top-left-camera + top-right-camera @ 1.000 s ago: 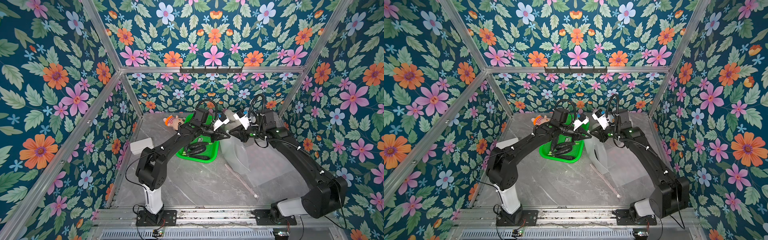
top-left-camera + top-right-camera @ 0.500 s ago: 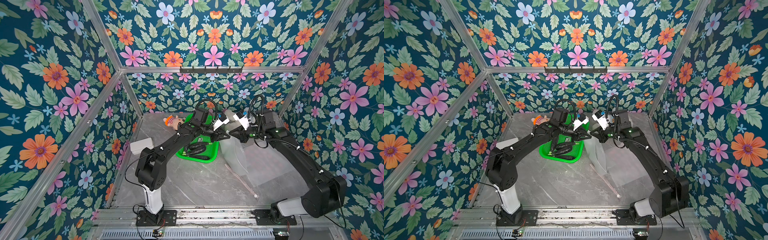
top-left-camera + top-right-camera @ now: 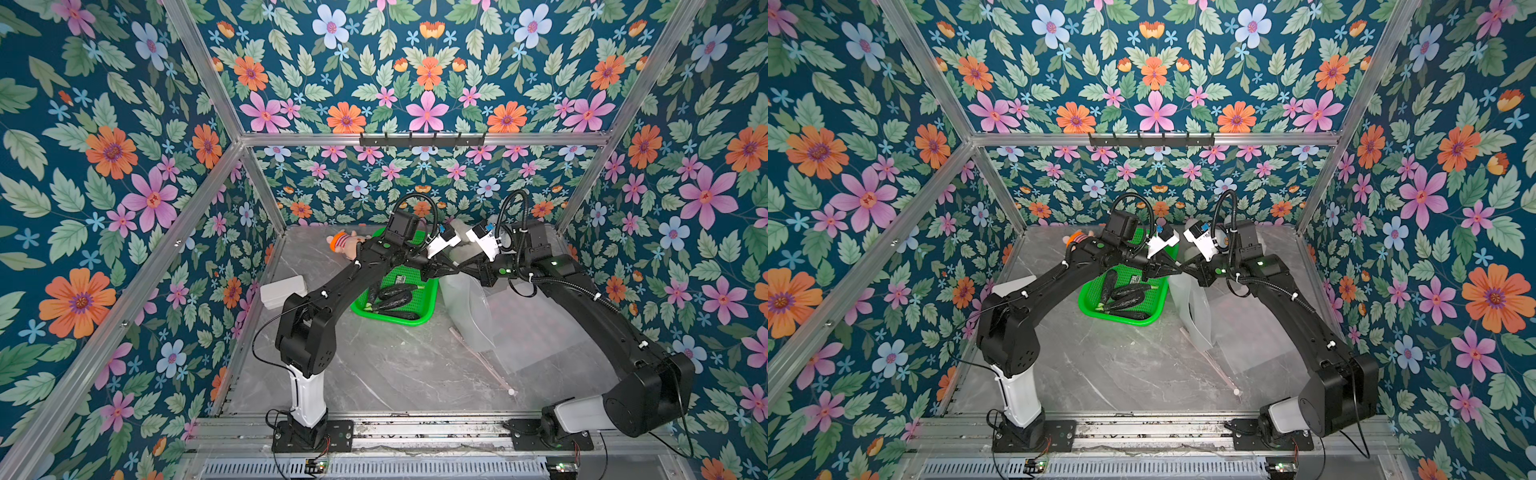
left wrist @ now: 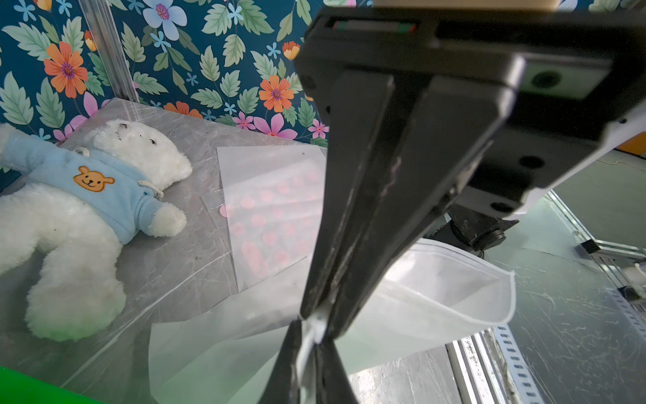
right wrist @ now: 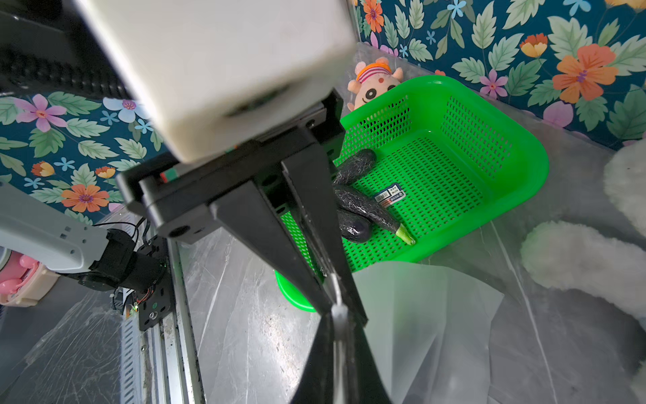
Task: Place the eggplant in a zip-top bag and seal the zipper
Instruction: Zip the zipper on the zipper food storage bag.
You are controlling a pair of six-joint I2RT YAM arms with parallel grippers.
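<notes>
Your left claw (image 3: 453,270) and right claw (image 3: 465,268) both pinch the zip-top bag (image 3: 471,311), apparently at its mouth. The eggplant (image 3: 395,293) lies lower left of them, nearer your left arm.

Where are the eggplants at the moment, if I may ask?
In both top views the eggplants lie in the green basket beneath the left arm, the lifted plastic bag right of it.

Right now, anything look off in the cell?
The left pincer and right pincer are shut tip to tip on one spot of the edge of the plain bag; odd, it hangs slack. The eggplants lie in the green basket.
</notes>
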